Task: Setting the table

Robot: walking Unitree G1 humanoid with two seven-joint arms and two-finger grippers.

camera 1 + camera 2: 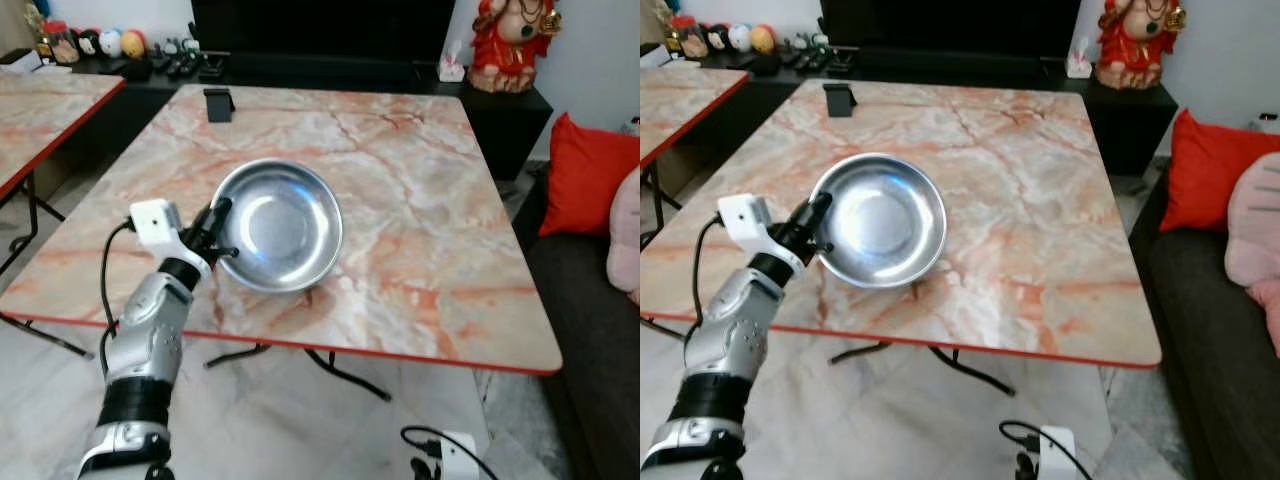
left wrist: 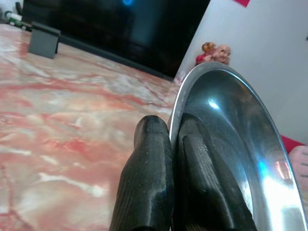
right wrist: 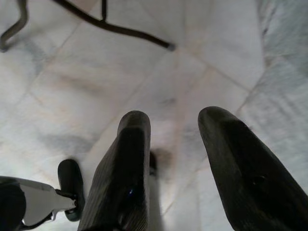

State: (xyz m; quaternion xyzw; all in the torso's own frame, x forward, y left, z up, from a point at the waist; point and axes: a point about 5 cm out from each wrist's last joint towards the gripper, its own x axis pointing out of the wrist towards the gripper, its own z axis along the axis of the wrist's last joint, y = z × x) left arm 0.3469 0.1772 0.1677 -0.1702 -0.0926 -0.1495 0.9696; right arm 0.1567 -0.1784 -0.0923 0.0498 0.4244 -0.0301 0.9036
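A shiny steel bowl [image 1: 282, 226] hangs tilted just above the marble table [image 1: 420, 210], near its front left part. My left gripper [image 1: 218, 232] is shut on the bowl's left rim. In the left wrist view the two black fingers [image 2: 149, 178] pinch the thin rim of the bowl [image 2: 231, 144], one inside and one outside. My right gripper [image 3: 173, 134] hangs open over the pale tiled floor, holding nothing.
A small black stand [image 1: 218, 104] sits at the table's far left. A second marble table [image 1: 40, 110] stands to the left. A dark sofa with a red cushion [image 1: 588, 180] lies on the right. A red figurine [image 1: 510, 40] is on the black cabinet behind. The cable and white part above the floor are my right arm's wrist.
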